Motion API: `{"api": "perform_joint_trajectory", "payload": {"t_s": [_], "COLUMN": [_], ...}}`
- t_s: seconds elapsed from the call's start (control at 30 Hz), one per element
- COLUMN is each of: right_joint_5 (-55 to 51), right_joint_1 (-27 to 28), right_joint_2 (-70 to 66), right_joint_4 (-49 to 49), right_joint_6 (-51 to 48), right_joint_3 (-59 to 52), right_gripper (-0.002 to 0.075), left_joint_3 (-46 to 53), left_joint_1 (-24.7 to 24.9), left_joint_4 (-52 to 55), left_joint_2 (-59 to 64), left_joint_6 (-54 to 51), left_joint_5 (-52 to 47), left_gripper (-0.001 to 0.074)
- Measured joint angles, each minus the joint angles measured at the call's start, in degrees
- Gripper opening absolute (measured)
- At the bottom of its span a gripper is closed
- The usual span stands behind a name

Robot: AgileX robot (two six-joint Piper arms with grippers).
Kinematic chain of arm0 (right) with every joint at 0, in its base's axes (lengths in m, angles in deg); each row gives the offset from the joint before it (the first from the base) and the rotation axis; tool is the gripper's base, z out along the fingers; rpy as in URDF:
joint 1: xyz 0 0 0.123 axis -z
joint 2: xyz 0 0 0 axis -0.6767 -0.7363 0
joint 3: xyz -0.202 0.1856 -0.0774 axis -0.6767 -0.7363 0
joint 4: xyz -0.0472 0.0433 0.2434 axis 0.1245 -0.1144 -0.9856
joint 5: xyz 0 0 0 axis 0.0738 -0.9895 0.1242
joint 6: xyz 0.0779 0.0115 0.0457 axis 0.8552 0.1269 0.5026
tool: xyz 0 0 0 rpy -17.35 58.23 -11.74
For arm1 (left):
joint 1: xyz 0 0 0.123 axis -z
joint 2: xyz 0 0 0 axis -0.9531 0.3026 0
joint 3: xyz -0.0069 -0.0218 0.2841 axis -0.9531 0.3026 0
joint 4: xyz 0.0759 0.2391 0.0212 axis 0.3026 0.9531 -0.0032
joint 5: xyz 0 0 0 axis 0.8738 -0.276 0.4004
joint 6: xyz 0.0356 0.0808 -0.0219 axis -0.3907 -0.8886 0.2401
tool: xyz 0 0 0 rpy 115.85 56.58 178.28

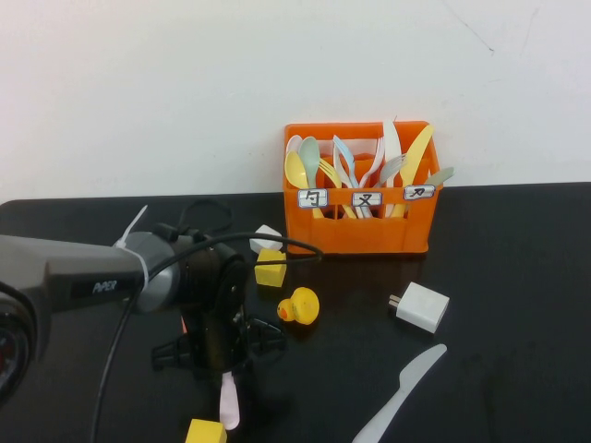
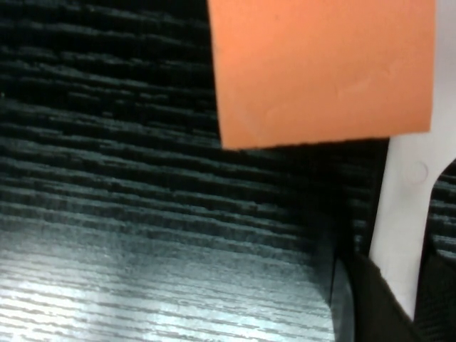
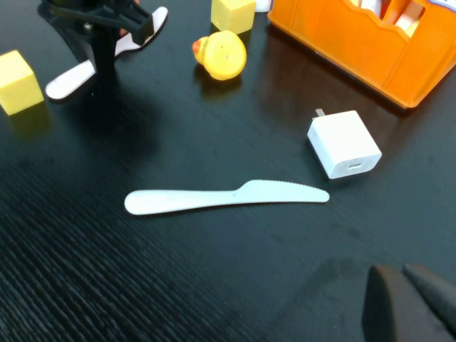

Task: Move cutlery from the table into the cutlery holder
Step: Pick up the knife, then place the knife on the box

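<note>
Left gripper (image 1: 222, 365) is lowered onto the worktop (image 1: 517, 277), jaws closed around the pink knife (image 1: 229, 399); right gripper (image 3: 410, 306) is raised above the grey-blue knife (image 3: 226, 199), jaws shut and empty.

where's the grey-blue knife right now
In the high view the grey-blue knife lies flat on the table at front right, just in front of the white charger plug, untouched by either pincer.

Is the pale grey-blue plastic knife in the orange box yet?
No, out. The pale grey-blue plastic knife lies flat on the black tabletop, apart from the orange plastic crate and beside the white charger plug.
</note>
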Motion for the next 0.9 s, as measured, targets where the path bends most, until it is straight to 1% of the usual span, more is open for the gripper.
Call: {"api": "perform_joint_trajectory", "payload": {"t_s": [0.33,0.67,0.9], "right_joint_5": [0.1,0.2,0.2], "right_joint_1": [0.0,0.0,0.0], "right_joint_2": [0.0,0.0,0.0], "right_joint_4": [-0.2,-0.2,-0.2], "right_joint_6": [0.0,0.0,0.0], "right_joint_3": [0.0,0.0,0.0], "right_gripper": [-0.0002,-0.0002,-0.0002], "left_joint_3": [-2.2,-2.4,-4.4], "left_joint_1": [-0.1,-0.1,-0.1], "left_joint_4": [0.2,1.2,4.5], "left_joint_2": [-0.5,-1.8,-4.1], "left_joint_6": [0.0,0.1,1.6], "left_joint_5": [-0.2,-0.4,-2.4], "left_gripper": [0.0121,0.0121,0.0121]}}
